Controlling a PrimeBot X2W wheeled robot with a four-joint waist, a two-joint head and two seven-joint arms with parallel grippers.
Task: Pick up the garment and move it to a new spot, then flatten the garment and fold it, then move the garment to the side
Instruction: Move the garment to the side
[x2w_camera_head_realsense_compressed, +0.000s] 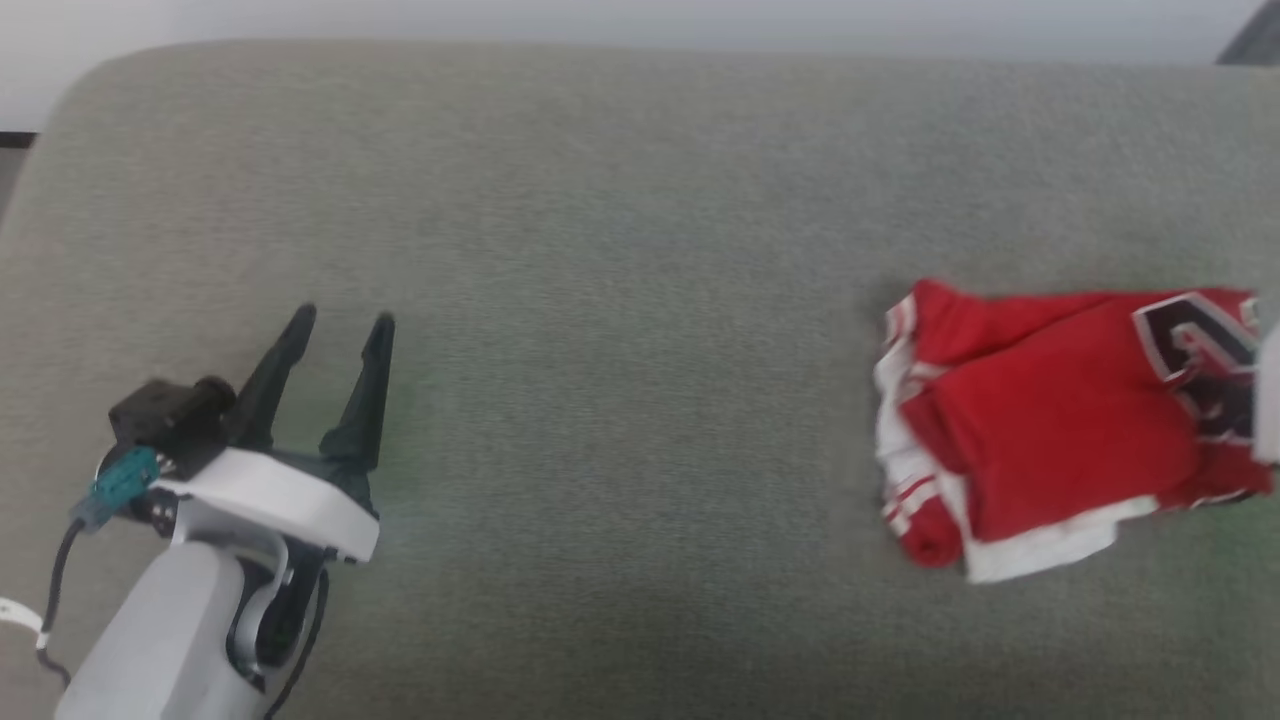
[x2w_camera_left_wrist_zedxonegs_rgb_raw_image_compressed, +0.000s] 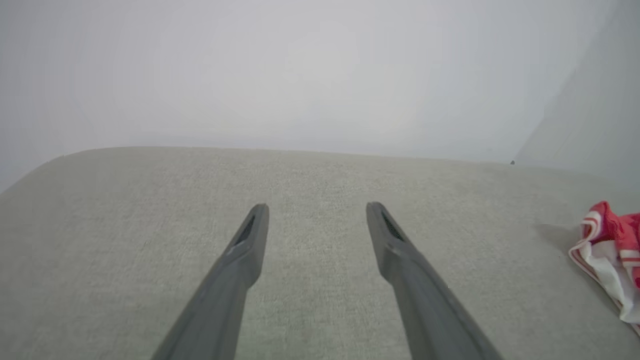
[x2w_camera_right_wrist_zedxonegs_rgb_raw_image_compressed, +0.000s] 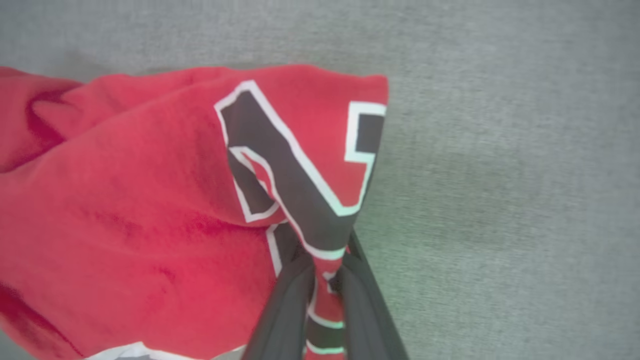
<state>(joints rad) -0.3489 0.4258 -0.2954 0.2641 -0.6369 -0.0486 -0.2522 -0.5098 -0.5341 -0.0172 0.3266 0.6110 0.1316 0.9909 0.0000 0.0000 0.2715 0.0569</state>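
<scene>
Wide grey-green cushion (x2w_camera_head_realsense_compressed: 640, 200), pale wall beyond its far edge. Bunched near the cushion's right end: the garment (x2w_camera_head_realsense_compressed: 1050, 420), red with white trim. Pinched at its lettered fold by the right gripper (x2w_camera_right_wrist_zedxonegs_rgb_raw_image_compressed: 325, 272), clamped narrow on cloth. Over the cushion's left part: the left gripper (x2w_camera_head_realsense_compressed: 345, 322), spread wide, holding nothing. Probably light, limp, a little slick, likely to sag and trail from one pinch. Better taken at shoulders or hem for flattening. Plenty of bare room toward the cushion's middle, with rounded drop-offs at its left and far edges.
</scene>
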